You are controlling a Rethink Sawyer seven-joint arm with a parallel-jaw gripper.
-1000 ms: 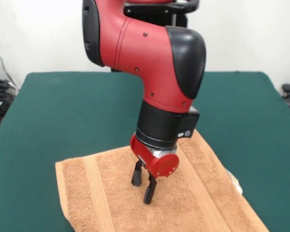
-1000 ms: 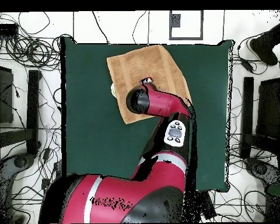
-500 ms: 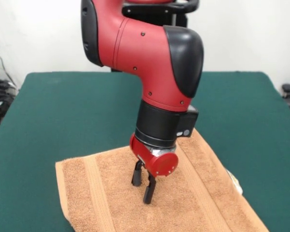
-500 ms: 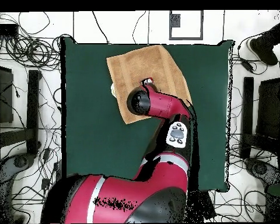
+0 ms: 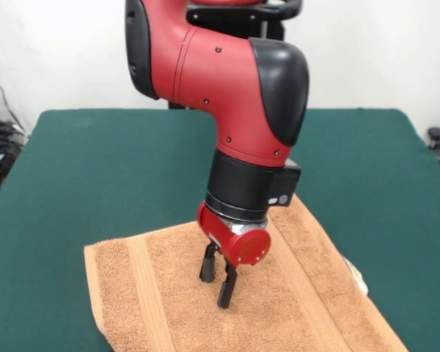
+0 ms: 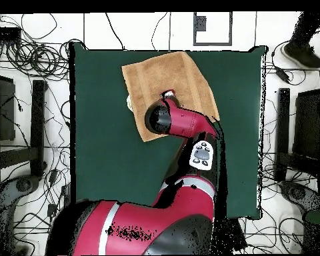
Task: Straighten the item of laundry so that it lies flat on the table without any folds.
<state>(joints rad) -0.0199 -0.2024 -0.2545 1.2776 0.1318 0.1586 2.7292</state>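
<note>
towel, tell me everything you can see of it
The towel is orange-tan terry with woven bands near two ends and a small white tag at one edge. It lies spread flat on the green table, toward one side, with no folds showing. The tool stands over its middle, fingers slightly apart, tips at the cloth.

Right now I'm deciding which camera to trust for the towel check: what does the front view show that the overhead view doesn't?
Only the front view shows the black two-fingered gripper, open, fingertips down at the orange-tan terry towel, plus the towel's woven bands and a small white tag at its edge. Only the overhead view shows the towel's whole outline near one end of the dark green felt table, with cables on the floor around it; there the red arm hides the gripper. Both show the towel spread out under the arm.
</note>
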